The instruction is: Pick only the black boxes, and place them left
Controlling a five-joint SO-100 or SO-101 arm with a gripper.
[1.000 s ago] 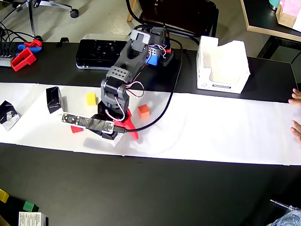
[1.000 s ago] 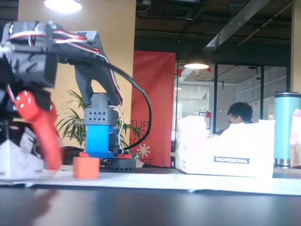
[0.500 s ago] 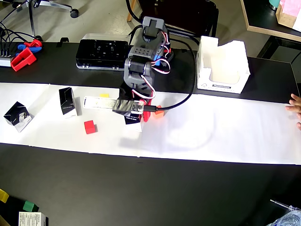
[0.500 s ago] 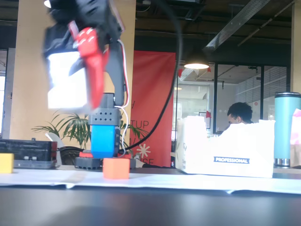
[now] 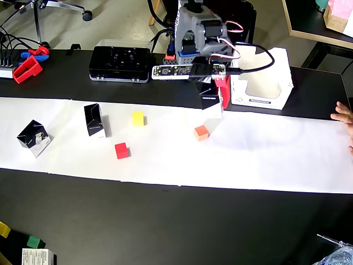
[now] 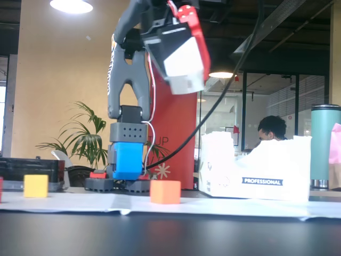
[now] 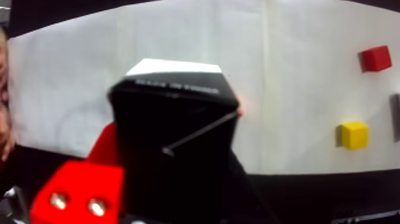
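My gripper (image 5: 215, 98) is shut on a black box (image 5: 210, 102) with white sides and holds it well above the white paper strip (image 5: 265, 154), as the fixed view (image 6: 183, 60) shows. In the wrist view the held box (image 7: 172, 143) fills the middle, with the red finger (image 7: 77, 190) at its left. Two more black boxes stand on the paper at the left in the overhead view: one (image 5: 95, 120) upright, one (image 5: 33, 138) farther left. An orange cube (image 5: 202, 132) lies just below the held box.
A yellow cube (image 5: 138, 118) and a red cube (image 5: 121, 150) lie on the paper. A large white open bin (image 5: 259, 83) stands to the right of the arm. A black case (image 5: 120, 63) sits at the back left. A person's hand (image 5: 345, 116) rests at the right edge.
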